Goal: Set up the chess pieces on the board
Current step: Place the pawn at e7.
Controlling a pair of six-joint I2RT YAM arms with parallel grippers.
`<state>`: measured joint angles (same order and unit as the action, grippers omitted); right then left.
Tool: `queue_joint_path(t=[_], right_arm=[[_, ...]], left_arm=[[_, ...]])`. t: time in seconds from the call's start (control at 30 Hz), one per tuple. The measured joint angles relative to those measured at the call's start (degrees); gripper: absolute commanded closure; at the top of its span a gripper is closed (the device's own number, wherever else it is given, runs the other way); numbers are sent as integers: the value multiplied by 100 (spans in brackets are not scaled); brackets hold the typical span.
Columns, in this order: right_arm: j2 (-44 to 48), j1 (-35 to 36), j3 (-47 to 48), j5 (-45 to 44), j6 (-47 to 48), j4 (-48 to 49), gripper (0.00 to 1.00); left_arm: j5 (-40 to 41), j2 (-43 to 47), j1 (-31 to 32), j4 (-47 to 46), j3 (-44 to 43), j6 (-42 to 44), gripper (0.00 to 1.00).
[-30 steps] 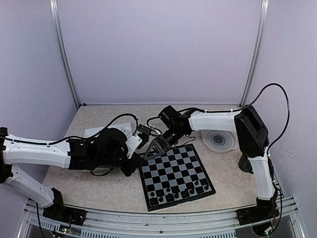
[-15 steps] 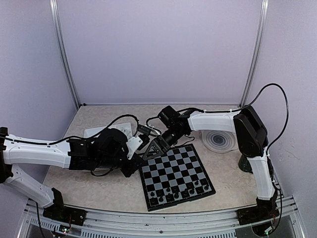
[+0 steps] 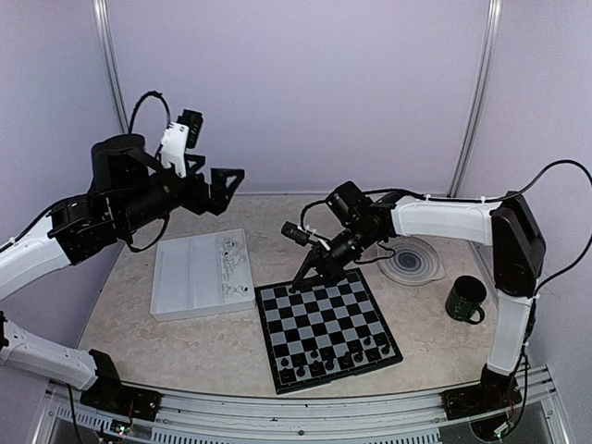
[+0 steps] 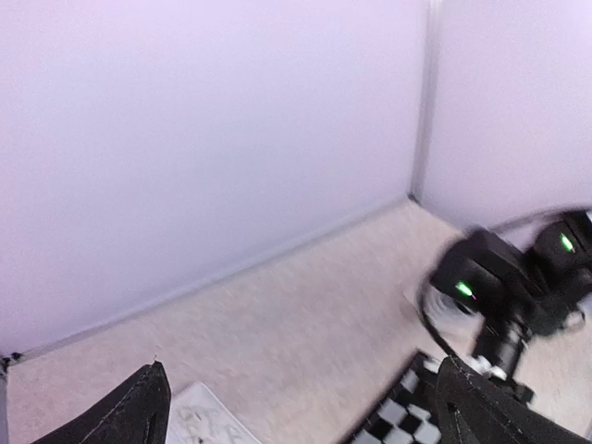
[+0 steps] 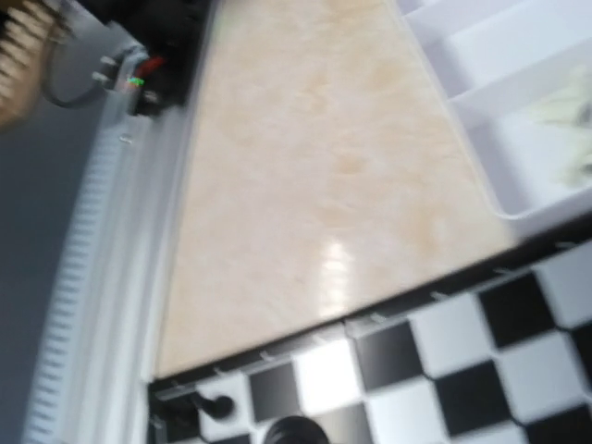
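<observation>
Over the far left corner of the flat black-and-pale-grey chequered board (image 3: 326, 313), your black two-finger right gripper (image 3: 308, 271) hung low with its jaws brought together; whether a tiny figure was pinched between them you could not tell from any view. Your black left gripper (image 3: 225, 182) stood high above the beige stone-look surface (image 3: 176, 347), jaws spread wide with nothing between them, well apart from anything it might pick. The small black plastic chess pieces (image 3: 335, 357) stood upright on the rows nearest the arm bases, long axes vertical, while the far rows showed no pieces where they were visible. The translucent white chess pieces (image 3: 231, 248) lay heaped in the right-hand compartment of the white rectangular plastic tray (image 3: 176, 277), whose near right corner sat just beside the board's far left corner. From your right jaws that heap lay near, to the left and slightly farther from the bases; from your left jaws it lay far below. By the look of it, your right arm was the nearer one, both to the heap and to the bare far rows. Those white pieces were too small and jumbled to tell which way each pointed or how its long axis ran, so you would have needed a closer look before choosing a grip.
</observation>
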<state>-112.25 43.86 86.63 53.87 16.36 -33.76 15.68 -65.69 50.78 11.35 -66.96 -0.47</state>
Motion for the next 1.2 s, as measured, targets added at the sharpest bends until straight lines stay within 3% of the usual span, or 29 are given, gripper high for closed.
queue_joint_path(t=[0.13, 0.3, 0.5, 0.77, 1.2], right_arm=[[866, -11, -680, -800, 522, 142, 93], [1694, 22, -1488, -1768, 1193, 219, 93], [2363, 254, -2448, -2581, 1810, 236, 92], [2387, 533, -3047, -2872, 2122, 343, 91], [1893, 796, -3080, -2796, 2302, 356, 90]], left_arm=[[553, 144, -468, -1141, 157, 4, 1], [903, -675, -546, -1698, 142, 258, 3], [511, -929, -713, -2107, 1552, 363, 2], [533, -262, -737, -2671, 1784, 424, 1], [581, -302, -737, -2848, 1786, 459, 1]])
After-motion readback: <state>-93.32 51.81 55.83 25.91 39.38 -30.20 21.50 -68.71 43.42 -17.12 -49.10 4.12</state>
